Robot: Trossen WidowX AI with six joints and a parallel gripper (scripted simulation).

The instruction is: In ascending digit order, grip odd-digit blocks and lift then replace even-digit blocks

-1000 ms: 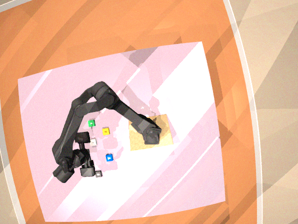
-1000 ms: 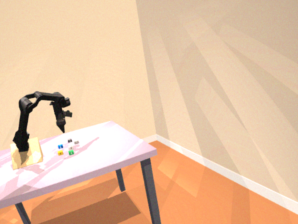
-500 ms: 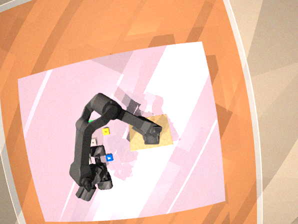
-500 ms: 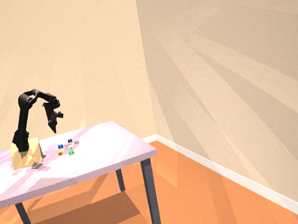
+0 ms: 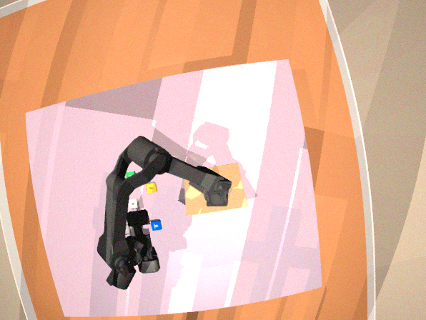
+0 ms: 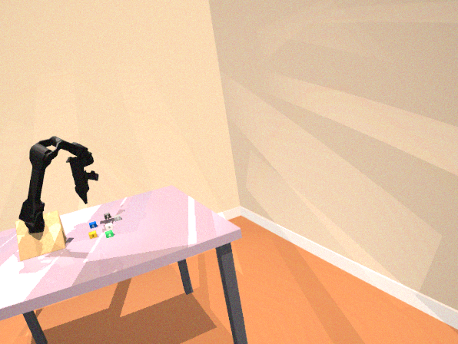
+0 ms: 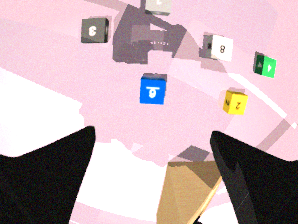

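1. So my hand (image 5: 143,243) (image 6: 86,203) (image 7: 154,135) is wide open, nothing between the fingers, hanging well above the bench (image 5: 71,143) (image 6: 173,223) (image 7: 30,56).
2. Six blocks down there, all sitting on the bench. In my wrist view the blue block (image 5: 156,225) (image 6: 93,225) (image 7: 152,91) is closest to the middle, beyond my fingertips. Its digit has a bar; can't swear whether it's a 6 or a 9.
3. Yellow block (image 5: 151,188) (image 6: 93,234) (image 7: 235,103) reads 2, and the green block (image 5: 130,174) (image 6: 109,233) (image 7: 267,66) near it is a 4.
4. White block (image 5: 134,203) (image 6: 109,226) (image 7: 219,48) is the 8. Dark gray block (image 6: 107,216) (image 7: 94,31) shows 3, off to the image's left in the wrist view.
5. Light gray block (image 5: 128,229) (image 6: 117,218) (image 7: 158,6) is cut off by the wrist view's top edge, so can't read it, sorry.
6. My base stands on a tan board (image 5: 239,178) (image 6: 58,246) (image 7: 175,195), apart from the blocks.
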